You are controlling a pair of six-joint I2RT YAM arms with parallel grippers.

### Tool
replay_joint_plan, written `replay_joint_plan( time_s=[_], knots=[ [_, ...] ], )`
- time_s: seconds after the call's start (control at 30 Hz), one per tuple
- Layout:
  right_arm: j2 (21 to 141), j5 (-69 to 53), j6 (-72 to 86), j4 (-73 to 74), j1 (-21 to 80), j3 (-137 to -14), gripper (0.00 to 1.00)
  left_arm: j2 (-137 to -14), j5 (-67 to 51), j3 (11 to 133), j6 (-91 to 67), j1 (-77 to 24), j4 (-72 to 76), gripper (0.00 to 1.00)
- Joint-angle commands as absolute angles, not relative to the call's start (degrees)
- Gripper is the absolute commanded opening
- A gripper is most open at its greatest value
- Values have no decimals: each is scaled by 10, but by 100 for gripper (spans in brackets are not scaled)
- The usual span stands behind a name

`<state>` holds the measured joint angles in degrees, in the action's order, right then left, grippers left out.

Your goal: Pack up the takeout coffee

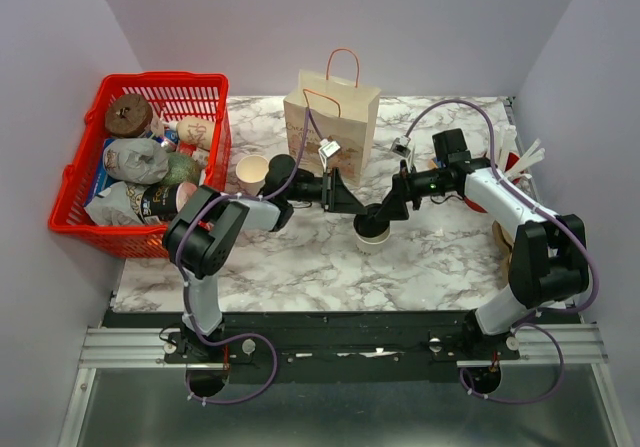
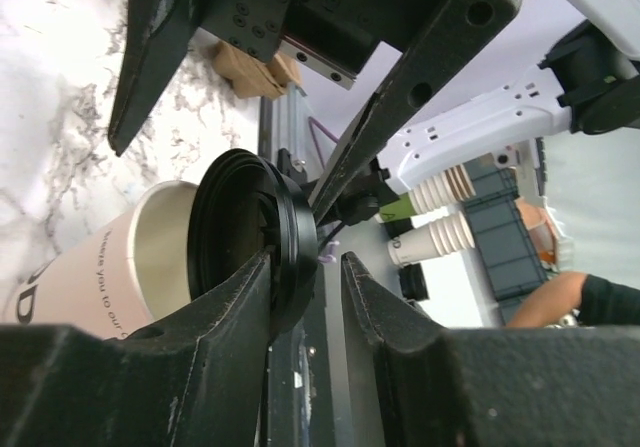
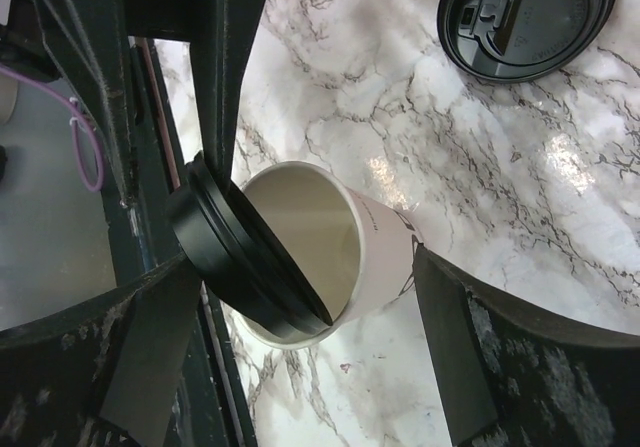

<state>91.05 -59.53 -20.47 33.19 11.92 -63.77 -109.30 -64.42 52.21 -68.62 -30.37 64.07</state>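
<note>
Takeout coffee cup [image 3: 385, 252] stands mid table [image 1: 440, 257], near paper bag [image 1: 335, 117]. Left gripper [image 2: 305, 267] is opening around the black lid [image 2: 245, 237], tilted on the rim. Right gripper [image 3: 300, 267] straddles the cup, not squeezing it. I'd level the lid, then press evenly, right bracing

On the marble surface [image 1: 440, 257], the small whitish paper cup [image 3: 380, 252] sits at the middle, between the left end effector [image 2: 305, 262] and the right end effector [image 3: 305, 262]. The round black plastic lid [image 3: 240, 257] leans tilted across its mouth. Behind it stands the brown paper bag [image 1: 330, 117], with a tan paper cup [image 1: 252, 172] just left of the bag. A red plastic basket [image 1: 165, 77] sits at the left edge. A loose flat black lid [image 3: 525, 17] lies apart.
</note>
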Motion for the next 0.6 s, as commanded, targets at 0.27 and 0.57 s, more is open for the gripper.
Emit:
replay_joint_plan(
  time_s=[0.27,0.57],
  knots=[
    [918,-555,-177,309,126,-635,93,-1050,-585,548,-510,-301,434,45],
    [920,-546,-166,302,129,-633,93,-1036,-555,584,-404,-303,294,47]
  ],
)
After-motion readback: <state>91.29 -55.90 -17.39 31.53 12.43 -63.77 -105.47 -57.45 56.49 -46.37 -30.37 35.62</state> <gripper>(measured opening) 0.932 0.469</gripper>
